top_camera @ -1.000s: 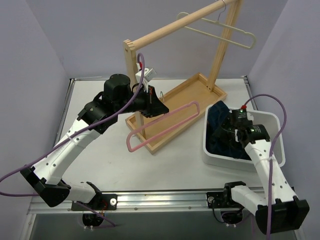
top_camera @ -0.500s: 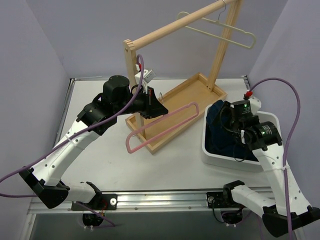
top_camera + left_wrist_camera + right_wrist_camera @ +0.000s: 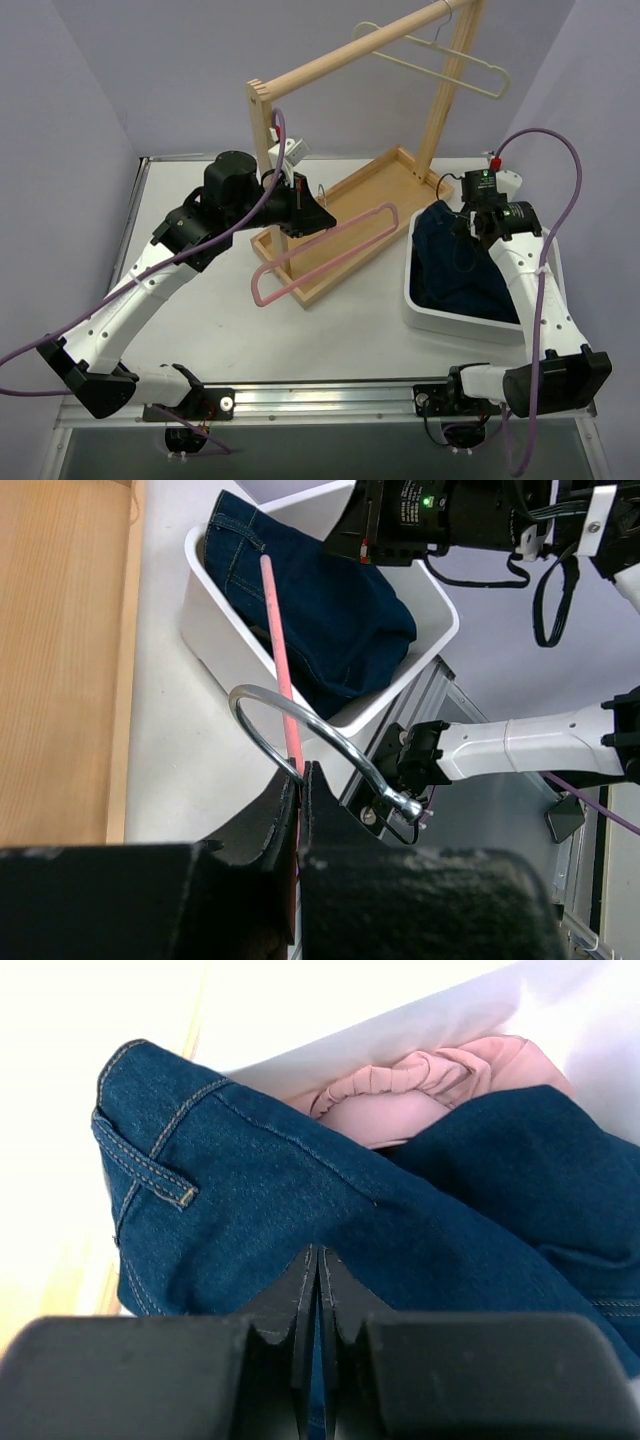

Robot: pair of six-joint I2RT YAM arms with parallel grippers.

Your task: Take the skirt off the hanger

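The dusty-pink skirt (image 3: 420, 1080) lies bunched in the white bin (image 3: 430, 315), mostly covered by a dark blue denim garment (image 3: 300, 1180); the top view shows only the denim (image 3: 455, 270). The cream hanger (image 3: 440, 60) hangs bare on the wooden rail at the back right. My right gripper (image 3: 318, 1252) is shut and hovers just over the denim with nothing between its fingers; from above it (image 3: 462, 238) sits over the bin's far side. My left gripper (image 3: 302, 770) is shut on a pink hanger (image 3: 275, 630) just below its silver hook, holding it above the rack's tray.
The wooden garment rack (image 3: 350, 60) stands on a wooden tray base (image 3: 390, 190) at mid-table, its near post beside my left wrist. The pink hanger (image 3: 320, 250) slants across the tray's front edge. Grey walls close in on both sides.
My right arm has lifted out of the bin and swung toward its far side, and its jaws have shut. The left arm with the pink hanger has stayed put.
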